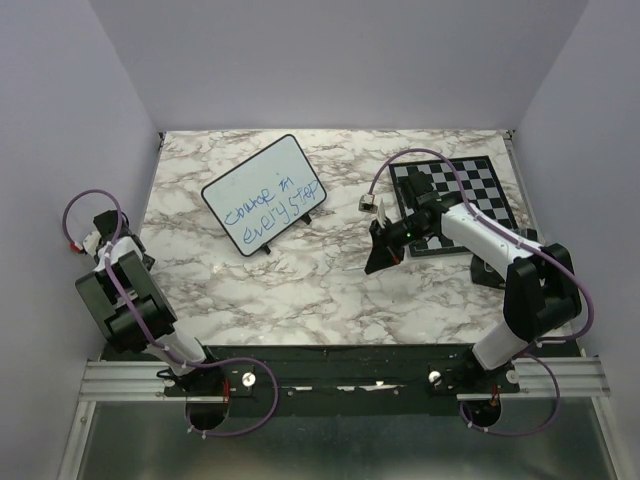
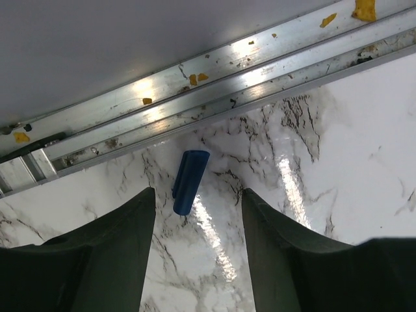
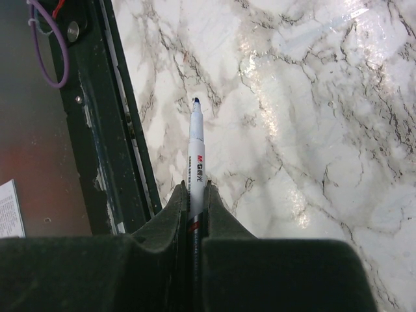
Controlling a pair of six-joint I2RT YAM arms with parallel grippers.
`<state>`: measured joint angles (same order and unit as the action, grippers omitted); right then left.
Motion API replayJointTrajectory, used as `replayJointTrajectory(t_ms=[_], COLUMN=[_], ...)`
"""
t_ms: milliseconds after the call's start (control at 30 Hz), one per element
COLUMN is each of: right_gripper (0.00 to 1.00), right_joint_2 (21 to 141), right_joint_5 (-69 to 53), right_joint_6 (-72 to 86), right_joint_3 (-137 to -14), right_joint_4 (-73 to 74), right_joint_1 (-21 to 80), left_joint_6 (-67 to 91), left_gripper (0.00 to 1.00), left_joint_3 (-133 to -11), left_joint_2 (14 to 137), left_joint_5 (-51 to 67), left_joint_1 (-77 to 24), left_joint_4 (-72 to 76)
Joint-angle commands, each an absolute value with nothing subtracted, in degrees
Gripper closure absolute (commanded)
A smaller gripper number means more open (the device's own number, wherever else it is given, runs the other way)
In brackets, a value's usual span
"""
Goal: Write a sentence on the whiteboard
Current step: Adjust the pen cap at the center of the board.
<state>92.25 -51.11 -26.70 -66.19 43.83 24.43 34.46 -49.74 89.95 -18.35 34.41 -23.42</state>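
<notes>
The whiteboard [image 1: 265,195] stands tilted at the back left of the marble table, with the sentence [image 1: 270,206] on it in blue, in two lines. To its right, over the middle of the table, my right gripper [image 1: 381,256] [image 3: 194,188] is shut on a white marker [image 3: 197,153]. The marker's uncapped dark tip points out past the fingers. My left gripper [image 1: 100,228] [image 2: 198,195] is open at the table's left edge. A blue marker cap [image 2: 189,181] lies on the marble there, its near end just between the fingertips and closer to the left one.
A black-and-white chessboard [image 1: 460,190] lies at the back right, partly under the right arm. An aluminium rail [image 2: 214,78] runs along the wall just beyond the cap. A dark base plate [image 3: 97,130] borders the marble beside the marker.
</notes>
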Motion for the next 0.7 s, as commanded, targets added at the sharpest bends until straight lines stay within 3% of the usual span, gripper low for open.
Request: replayJointTrajectory(t_ms=[0, 367, 500, 667], right_gripper=[0.99, 0.99, 0.99, 1.0], right_joint_2=[90.97, 90.7, 90.09, 89.39], right_joint_5=[-52.73, -53.09, -53.09, -53.17], right_joint_6=[-27.77, -28.04, -28.21, -28.39], right_joint_3=[-67.41, -67.59, -67.68, -67.68], right_joint_4=[45.09, 45.53, 45.62, 45.7], right_joint_1=[24.7, 24.7, 24.7, 24.7], left_joint_6=[33.4, 32.61, 32.61, 32.61], left_gripper=[0.4, 0.47, 0.62, 0.69], left_joint_3=[-52.2, -51.95, -51.42, -51.07], left_joint_2=[92.98, 94.75, 94.83, 95.1], left_joint_5=[-14.95, -12.13, -11.51, -11.25], left_joint_1=[36.56, 36.91, 36.91, 36.91], left_joint_4=[-22.85, -22.68, -22.76, -23.12])
